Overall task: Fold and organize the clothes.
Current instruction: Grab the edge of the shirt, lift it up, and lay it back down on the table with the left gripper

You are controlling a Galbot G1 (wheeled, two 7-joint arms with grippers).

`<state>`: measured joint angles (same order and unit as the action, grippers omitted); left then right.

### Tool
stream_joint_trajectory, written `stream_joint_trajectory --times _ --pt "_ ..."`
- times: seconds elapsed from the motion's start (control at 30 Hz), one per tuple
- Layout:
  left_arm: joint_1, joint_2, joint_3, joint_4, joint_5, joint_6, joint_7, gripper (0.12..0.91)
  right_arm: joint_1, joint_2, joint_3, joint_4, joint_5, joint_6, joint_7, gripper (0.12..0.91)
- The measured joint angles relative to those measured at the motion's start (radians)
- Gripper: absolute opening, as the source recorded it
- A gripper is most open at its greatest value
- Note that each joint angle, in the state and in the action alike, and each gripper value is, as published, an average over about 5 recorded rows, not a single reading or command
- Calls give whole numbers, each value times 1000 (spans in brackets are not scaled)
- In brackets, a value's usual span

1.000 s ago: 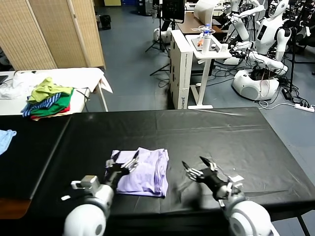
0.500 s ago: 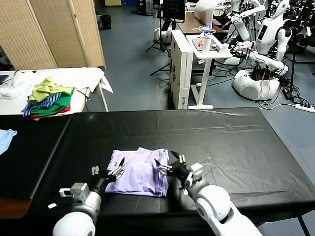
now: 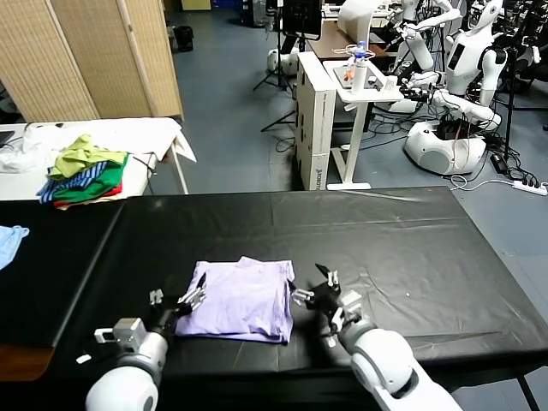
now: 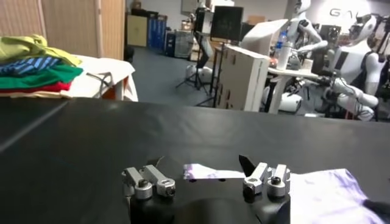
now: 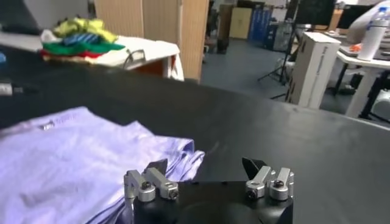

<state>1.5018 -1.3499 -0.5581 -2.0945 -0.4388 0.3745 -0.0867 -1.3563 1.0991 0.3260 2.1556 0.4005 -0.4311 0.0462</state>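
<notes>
- On the black table (image 3: pixel 385 240), toward its near edge and a little left of centre, lies the T-shirt (image 3: pixel 242 297), folded into a rough rectangle, pale lavender, with a few soft creases.
- At the T-shirt's 8 o'clock corner sits the left gripper (image 3: pixel 178 306), low over the table. Its jaws are spread wide and hold nothing; one fingertip (image 3: pixel 200 281) lies at the cloth's left edge, though contact cannot be told.
- At the T-shirt's 4 o'clock corner sits the right gripper (image 3: pixel 314 289), just beside the cloth's right edge. Its jaws are also wide apart and empty.
- In the left wrist view, the left gripper (image 4: pixel 207 179) points across the table with the T-shirt (image 4: pixel 317 195) off to one side of its fingers.
- In the right wrist view, the right gripper (image 5: pixel 207 173) has the T-shirt (image 5: pixel 73 152) spread beside and partly under one finger.
- At 10 o'clock from the T-shirt, well apart on a white side table (image 3: pixel 158 133), rests a pile of clothes (image 3: pixel 84 169) in green, yellow-green, blue stripes and red.
- At 9 o'clock, at the far left edge, a small light blue cloth (image 3: pixel 10 240) shows.
</notes>
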Motion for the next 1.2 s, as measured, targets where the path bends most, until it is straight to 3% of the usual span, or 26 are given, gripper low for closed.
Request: stream_joint_trajectory --times 0.27,0.6,0.83,0.93,1.2 --pt "-5 -39 -41 69 -133 -27 42 907 -92 8 67 68 7 11 -2 907" --pt "-6 -45 -72 114 -266 -24 102 907 -127 17 83 94 9 18 -5 907" --pt "-17 -58 -74 140 -293 -24 109 887 -134 30 82 94 7 23 -5 907" --pt "-21 -63 -74 148 -311 -23 104 766 -134 32 81 94 5 24 -5 907" --pt "-19 -70 -75 133 -355 -12 76 259 -143 38 82 88 -6 31 -5 907"
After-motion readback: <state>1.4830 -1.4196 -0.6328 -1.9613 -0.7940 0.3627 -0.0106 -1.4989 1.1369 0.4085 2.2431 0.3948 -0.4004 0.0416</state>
